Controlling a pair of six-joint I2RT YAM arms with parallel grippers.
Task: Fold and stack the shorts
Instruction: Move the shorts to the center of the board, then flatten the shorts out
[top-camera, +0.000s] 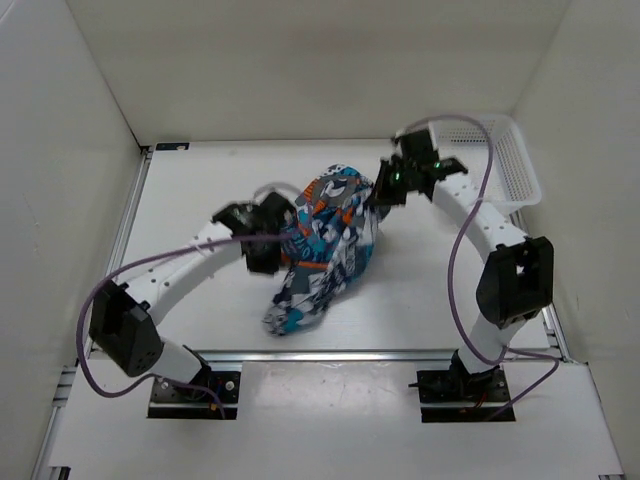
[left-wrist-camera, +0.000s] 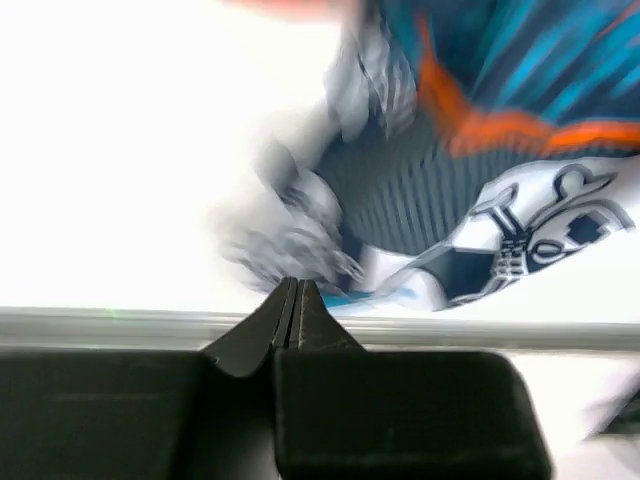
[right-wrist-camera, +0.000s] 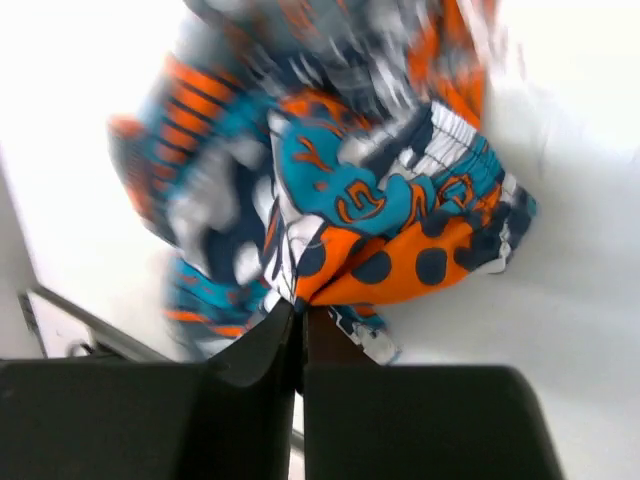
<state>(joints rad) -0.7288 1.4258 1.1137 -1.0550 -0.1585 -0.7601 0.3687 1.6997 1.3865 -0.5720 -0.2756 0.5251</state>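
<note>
The shorts (top-camera: 325, 245) were a soft, rumpled heap of busy comic print in teal, blue, orange, white and dark grey. A ribbed dark grey band and an orange stripe showed close to my left wrist camera, and orange cloth with dark spots beside a teal figure filled the right wrist view. From above they lay on the white table (top-camera: 430, 290) near its middle, bunched high at the far end between my two grippers and trailing toward the near edge in a narrower tail. My left gripper (top-camera: 262, 240) sat against their left side and my right gripper (top-camera: 385, 190) at their far right corner, with the white mesh basket (top-camera: 510, 165) just behind it in the far right corner of the table. My left fingers (left-wrist-camera: 285, 310) were pressed together tip to tip, and the blurred grey-and-white edge of the cloth came right up to those tips — whether a fold was caught between them I could not tell. My right fingers (right-wrist-camera: 275, 340) were closed as well, and the orange spotted fold ran straight down into the seam where they met — pinched there, with the rest of the garment spilling up and away from the tips, much of it smeared by blur
</note>
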